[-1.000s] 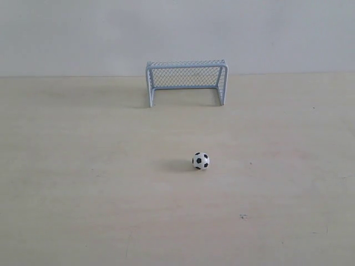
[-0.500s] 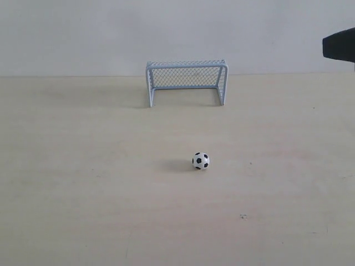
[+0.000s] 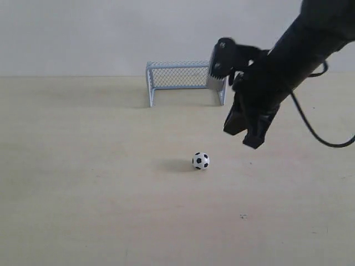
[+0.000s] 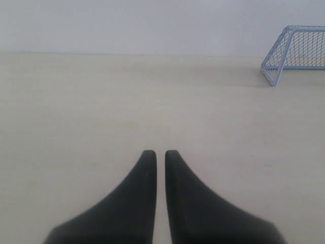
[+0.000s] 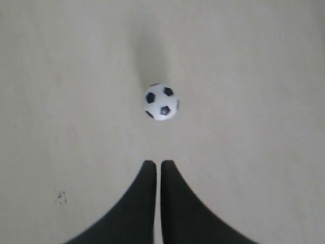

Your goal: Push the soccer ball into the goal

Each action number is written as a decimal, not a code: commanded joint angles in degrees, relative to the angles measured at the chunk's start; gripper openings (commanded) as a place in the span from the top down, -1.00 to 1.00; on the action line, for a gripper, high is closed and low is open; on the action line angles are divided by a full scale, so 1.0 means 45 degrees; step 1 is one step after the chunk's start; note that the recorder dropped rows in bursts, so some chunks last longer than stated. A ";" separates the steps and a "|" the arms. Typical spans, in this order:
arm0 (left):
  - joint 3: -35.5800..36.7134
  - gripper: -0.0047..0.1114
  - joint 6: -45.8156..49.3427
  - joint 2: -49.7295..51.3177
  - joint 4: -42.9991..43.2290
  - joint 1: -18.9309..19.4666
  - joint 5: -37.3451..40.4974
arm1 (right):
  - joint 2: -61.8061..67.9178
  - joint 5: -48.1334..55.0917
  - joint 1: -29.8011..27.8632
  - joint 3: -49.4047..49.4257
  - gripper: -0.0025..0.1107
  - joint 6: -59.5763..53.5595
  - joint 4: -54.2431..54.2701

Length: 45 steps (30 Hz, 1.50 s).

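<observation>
The soccer ball [image 3: 201, 160] [image 5: 161, 101], white with black patches, rests on the pale table in front of the goal [image 3: 186, 82] [image 4: 296, 53], whose blue-grey frame and mesh stand at the back. My right gripper [image 3: 247, 137] [image 5: 157, 162] hangs above the table to the right of the ball, shut and holding nothing, well clear of it. In the right wrist view the ball lies a short way beyond the fingertips. My left gripper [image 4: 160, 152] is shut and empty over bare table, and does not show in the exterior view.
A pale wooden table [image 3: 83, 183] runs back to a plain grey wall [image 3: 83, 33]. A small dark mark [image 3: 243, 216] lies on the table in front of the ball. A black cable [image 3: 310, 127] loops from the right arm.
The right arm has swung in from the upper right edge and now hangs to the right of the ball. Ball and goal have not moved.
</observation>
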 commanded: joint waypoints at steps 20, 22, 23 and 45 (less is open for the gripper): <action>-0.0051 0.81 -0.0068 -0.0028 0.0015 0.0025 -0.0029 | 0.2945 -0.0088 0.1859 -0.0326 0.96 -0.1995 -0.0464; -0.0051 0.81 -0.0068 -0.0028 0.0015 0.0025 -0.0029 | 0.3085 -0.0301 0.1967 -0.0326 0.96 -0.1995 -0.0466; -0.0051 0.81 -0.0068 -0.0028 0.0015 0.0025 -0.0029 | 0.3201 -0.0400 0.1967 -0.0326 0.96 -0.1995 -0.0499; -0.0051 0.81 -0.0068 -0.0028 0.0015 0.0025 -0.0062 | 0.4474 -0.7422 0.1113 -0.2416 0.96 0.0355 -0.3198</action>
